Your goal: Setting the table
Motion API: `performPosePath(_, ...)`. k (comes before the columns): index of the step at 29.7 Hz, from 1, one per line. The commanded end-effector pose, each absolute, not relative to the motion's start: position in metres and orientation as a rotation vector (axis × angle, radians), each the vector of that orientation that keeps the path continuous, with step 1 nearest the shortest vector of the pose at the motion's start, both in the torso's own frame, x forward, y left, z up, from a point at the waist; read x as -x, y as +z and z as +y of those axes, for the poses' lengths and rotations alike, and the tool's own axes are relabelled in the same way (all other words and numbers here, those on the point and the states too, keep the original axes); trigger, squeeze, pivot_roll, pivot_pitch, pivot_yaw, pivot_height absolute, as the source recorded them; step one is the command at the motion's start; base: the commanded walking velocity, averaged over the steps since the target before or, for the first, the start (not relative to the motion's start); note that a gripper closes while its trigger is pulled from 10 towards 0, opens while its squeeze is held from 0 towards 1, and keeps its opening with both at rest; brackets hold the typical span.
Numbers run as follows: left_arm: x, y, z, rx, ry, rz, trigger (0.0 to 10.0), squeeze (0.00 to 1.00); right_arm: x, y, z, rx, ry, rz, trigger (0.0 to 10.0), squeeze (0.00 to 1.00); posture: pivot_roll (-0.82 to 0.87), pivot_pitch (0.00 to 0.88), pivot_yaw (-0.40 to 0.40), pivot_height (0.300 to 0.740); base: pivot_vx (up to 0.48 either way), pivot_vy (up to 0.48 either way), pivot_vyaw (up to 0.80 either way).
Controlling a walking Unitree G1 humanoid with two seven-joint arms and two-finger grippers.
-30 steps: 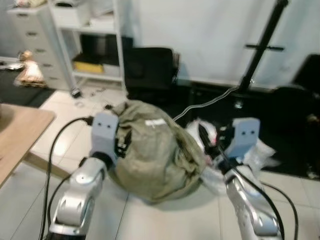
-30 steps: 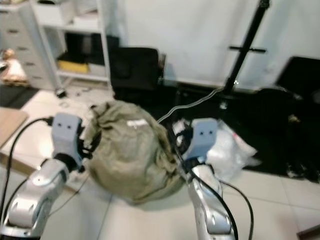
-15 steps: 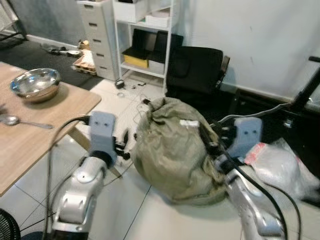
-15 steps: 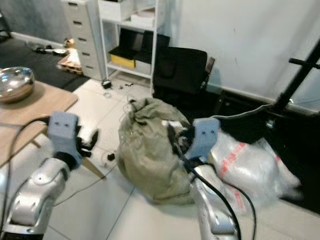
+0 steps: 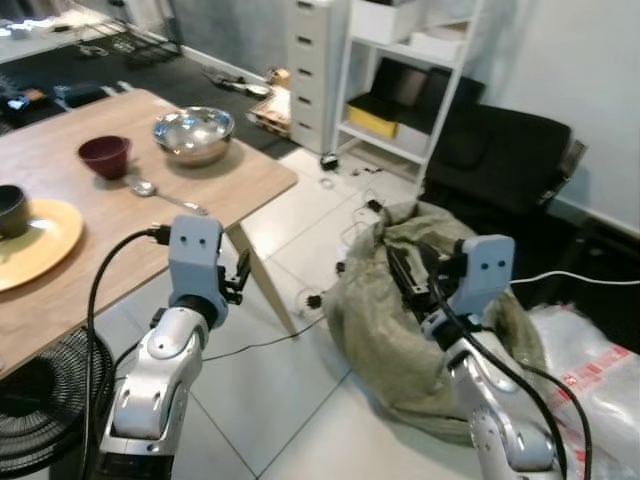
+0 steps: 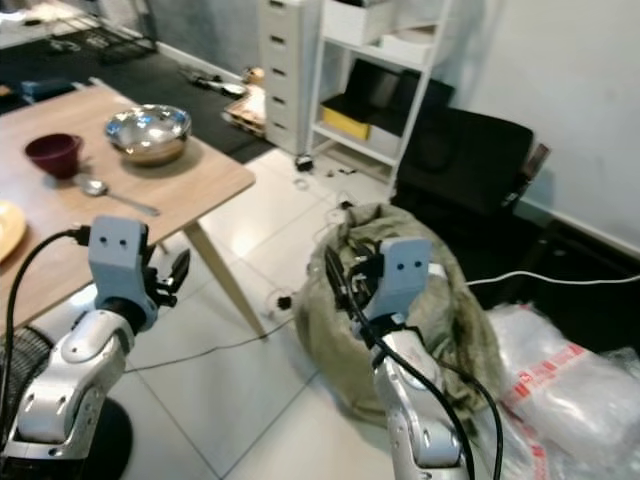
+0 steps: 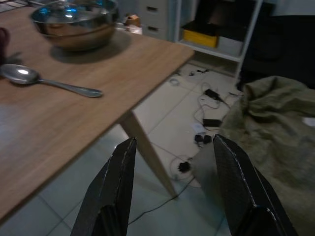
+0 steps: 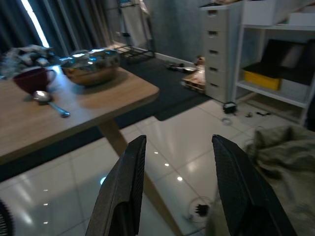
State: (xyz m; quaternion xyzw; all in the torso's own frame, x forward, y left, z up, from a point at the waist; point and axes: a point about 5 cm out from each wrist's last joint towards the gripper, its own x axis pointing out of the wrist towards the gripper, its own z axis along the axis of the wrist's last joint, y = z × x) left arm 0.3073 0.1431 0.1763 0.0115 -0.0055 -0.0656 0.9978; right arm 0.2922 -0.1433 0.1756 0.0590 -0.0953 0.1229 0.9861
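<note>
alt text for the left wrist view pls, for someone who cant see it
The left claw, fingers open and empty, hangs over white floor tiles beside the corner of a wooden table. On the table sit a steel bowl and a spoon; a green sack lies on the floor, with cables between it and the table leg.

Olive sack (image 5: 400,320) slumped on tiles (cables nearby), white shelf (image 5: 420,75), black fan (image 5: 40,420).

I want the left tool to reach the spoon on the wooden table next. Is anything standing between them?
Nothing visible blocks it. The left tool hangs open past the corner of the wooden table, and the silver metal spoon lies on bare wood, apart from the shiny steel bowl behind it.
</note>
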Motion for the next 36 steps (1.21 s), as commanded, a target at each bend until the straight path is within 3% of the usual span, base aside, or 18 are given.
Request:
performPosePath(1, -0.307, 0.172, 0.144, -0.029, -0.127, 0.009, 10.0, 0.0, -0.292, 0.173, -0.144, -0.124, 0.242, -0.183, 10.0, 0.0, -0.07, 0.0, 0.069, 0.74, 0.0, 0.0, 0.79)
performPosePath(22, -0.309, 0.176, 0.147, -0.045, -0.09, -0.02, 10.0, 0.0, -0.293, 0.173, -0.147, -0.142, 0.215, -0.186, 10.0, 0.0, -0.07, 0.0, 0.071, 0.74, 0.0, 0.0, 0.79)
performPosePath(27, -0.316, 0.177, 0.158, -0.074, 0.01, -0.02, 10.0, 0.0, -0.295, 0.173, -0.15, -0.16, 0.181, -0.185, 10.0, 0.0, -0.07, 0.0, 0.07, 0.74, 0.48, 0.0, 0.0)
performPosePath(36, -0.315, 0.177, 0.158, -0.073, 0.0, -0.022, 10.0, 0.0, -0.296, 0.174, -0.153, -0.173, 0.164, -0.193, 10.0, 0.0, -0.07, 0.0, 0.072, 0.74, 0.48, 0.0, 0.0)
